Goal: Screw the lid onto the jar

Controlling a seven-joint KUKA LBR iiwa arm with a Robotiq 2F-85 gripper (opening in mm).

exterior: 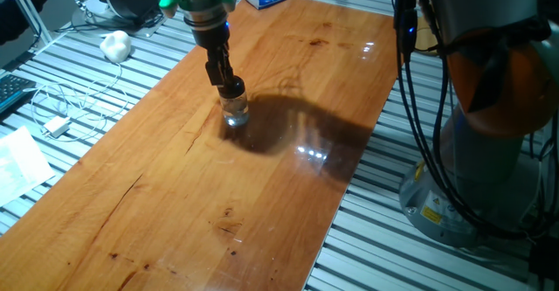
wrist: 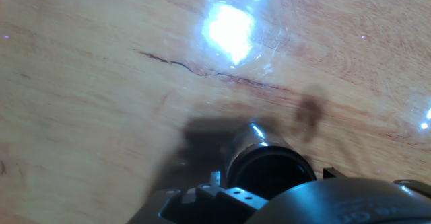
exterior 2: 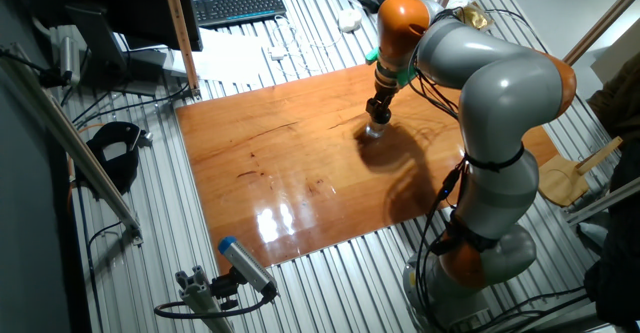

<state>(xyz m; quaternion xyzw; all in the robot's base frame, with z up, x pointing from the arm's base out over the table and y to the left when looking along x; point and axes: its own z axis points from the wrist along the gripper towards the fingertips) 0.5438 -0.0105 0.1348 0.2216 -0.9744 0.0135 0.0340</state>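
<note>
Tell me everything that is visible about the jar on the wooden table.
The jar is small, short and cylindrical, of clear shiny glass. It stands upright on the wooden table, towards the far end. A black lid sits on its top, and the gripper comes down onto that lid from above. In the other fixed view it is a tiny glinting spot under the arm. Whether anything is inside cannot be told.

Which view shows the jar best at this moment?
One fixed view: the jar stands upright and clear on the wooden table, under the lid in the gripper. In the other fixed view it is a tiny glint. The hand view shows only part of it beyond the lid.
</note>
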